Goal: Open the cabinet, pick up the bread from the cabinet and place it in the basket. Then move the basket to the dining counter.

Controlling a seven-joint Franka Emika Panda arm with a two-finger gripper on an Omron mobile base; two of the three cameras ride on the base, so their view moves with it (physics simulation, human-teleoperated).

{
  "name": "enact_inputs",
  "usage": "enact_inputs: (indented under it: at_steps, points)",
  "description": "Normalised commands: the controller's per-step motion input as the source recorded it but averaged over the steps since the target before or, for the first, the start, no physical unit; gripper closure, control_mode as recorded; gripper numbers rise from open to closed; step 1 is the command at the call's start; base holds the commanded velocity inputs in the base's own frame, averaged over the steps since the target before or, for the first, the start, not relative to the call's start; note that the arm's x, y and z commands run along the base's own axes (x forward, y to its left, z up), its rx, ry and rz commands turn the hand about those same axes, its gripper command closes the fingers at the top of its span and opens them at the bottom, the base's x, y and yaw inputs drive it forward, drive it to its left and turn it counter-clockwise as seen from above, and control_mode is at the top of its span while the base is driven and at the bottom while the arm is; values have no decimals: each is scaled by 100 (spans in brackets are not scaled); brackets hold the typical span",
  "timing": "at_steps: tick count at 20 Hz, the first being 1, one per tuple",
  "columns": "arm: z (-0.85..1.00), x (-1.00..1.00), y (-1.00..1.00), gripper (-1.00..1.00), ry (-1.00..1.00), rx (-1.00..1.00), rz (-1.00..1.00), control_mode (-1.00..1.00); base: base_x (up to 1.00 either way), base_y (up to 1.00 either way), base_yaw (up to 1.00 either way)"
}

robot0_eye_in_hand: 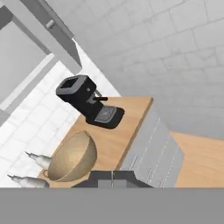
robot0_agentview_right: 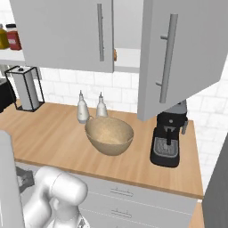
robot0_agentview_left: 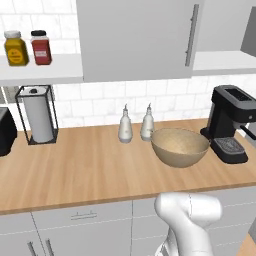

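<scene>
The cabinet's right door (robot0_agentview_right: 178, 58) stands swung open, while its left door (robot0_agentview_right: 67, 33) is closed. On the white shelf (robot0_agentview_right: 129, 58) between them, a sliver of the golden-brown bread (robot0_agentview_right: 115, 54) peeks past the left door's edge. The tan woven basket (robot0_agentview_right: 109, 136) sits empty on the wood worktop below, also seen as the basket (robot0_agentview_left: 180, 147) and the basket (robot0_eye_in_hand: 72, 157). My gripper (robot0_eye_in_hand: 112, 178) is shut on nothing, low and in front of the worktop, well away from the basket and shelf. A light-wood top (robot0_eye_in_hand: 201, 162) past the worktop's end may be the dining counter.
A black coffee machine (robot0_agentview_left: 230, 125) stands right of the basket, under the open door. Two white bottles (robot0_agentview_left: 135, 125) stand behind the basket. Farther left are a paper towel holder (robot0_agentview_left: 37, 117), a dark toaster (robot0_agentview_left: 5, 131) and two spice jars (robot0_agentview_left: 27, 47) on a shelf.
</scene>
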Motion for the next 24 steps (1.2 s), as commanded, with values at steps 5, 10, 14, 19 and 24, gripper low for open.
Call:
enact_inputs:
  at_steps: [5, 10, 14, 19, 24]
  points:
    - [37, -1, 100, 100, -47, -19, 22, -100, 0, 0, 0]
    - [89, 0, 84, 100, -46, -31, 16, -100, 0, 0, 0]
    - [100, 0, 10, 100, -20, -30, 23, -100, 0, 0, 0]
    - [83, 10, -3, 100, -9, -33, 23, -100, 0, 0, 0]
    - [-74, 83, 31, 100, 5, -21, 15, -100, 0, 0, 0]
